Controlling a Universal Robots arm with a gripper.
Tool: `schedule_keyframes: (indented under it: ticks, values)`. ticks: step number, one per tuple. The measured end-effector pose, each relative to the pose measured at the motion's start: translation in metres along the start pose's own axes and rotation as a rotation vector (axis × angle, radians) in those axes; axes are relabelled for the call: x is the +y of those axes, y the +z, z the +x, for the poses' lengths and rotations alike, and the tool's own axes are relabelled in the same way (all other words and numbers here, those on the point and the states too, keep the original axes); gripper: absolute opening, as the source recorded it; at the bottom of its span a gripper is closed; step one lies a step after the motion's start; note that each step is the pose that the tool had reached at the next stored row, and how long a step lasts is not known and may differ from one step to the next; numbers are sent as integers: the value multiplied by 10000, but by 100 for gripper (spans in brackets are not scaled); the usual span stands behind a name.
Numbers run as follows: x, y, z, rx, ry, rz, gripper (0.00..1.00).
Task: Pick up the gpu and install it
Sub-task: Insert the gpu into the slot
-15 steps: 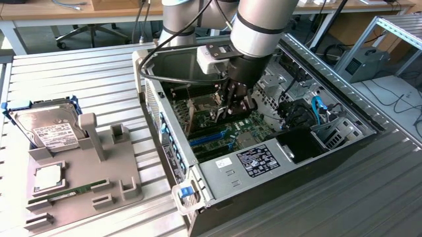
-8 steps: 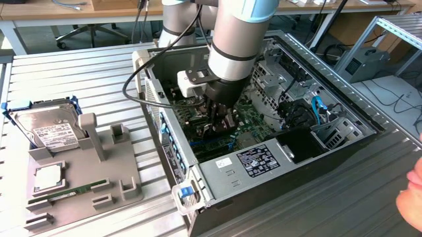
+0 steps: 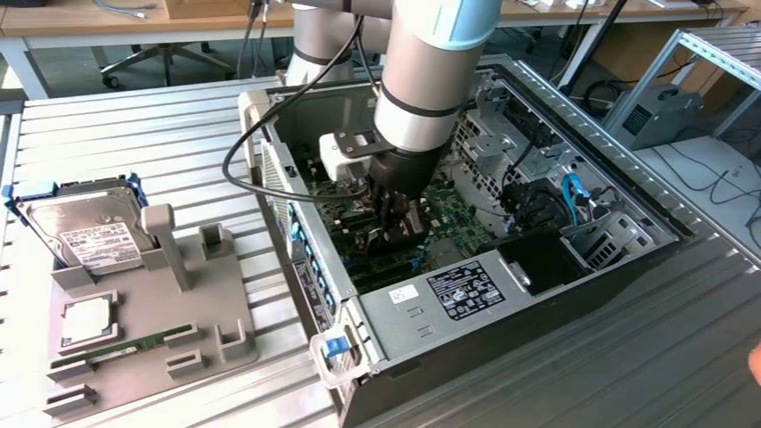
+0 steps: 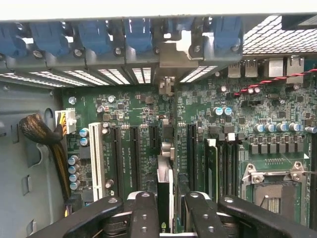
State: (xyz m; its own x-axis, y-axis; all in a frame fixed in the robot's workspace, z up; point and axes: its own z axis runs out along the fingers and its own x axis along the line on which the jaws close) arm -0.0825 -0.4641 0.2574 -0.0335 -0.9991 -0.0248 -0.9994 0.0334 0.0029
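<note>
My gripper is down inside the open PC case, just above the green motherboard. It is shut on the gpu, a thin black card that the wrist view shows edge-on between the two fingers. The card runs from the gripper toward the case's rear wall. Its silver bracket sits against the row of blue slot clips. The card stands upright over the black expansion slots; whether it is seated in one I cannot tell.
A white slot, memory slots and the CPU socket flank the card. A braided cable lies by the case wall. Outside the case, a grey fixture holds a silver hard drive and a green memory stick.
</note>
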Motion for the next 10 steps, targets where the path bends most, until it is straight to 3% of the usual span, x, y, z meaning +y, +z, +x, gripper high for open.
schedule_keyframes:
  ticks: [10]
  values:
    - [0, -18, -1, -3, 0, 2, 26]
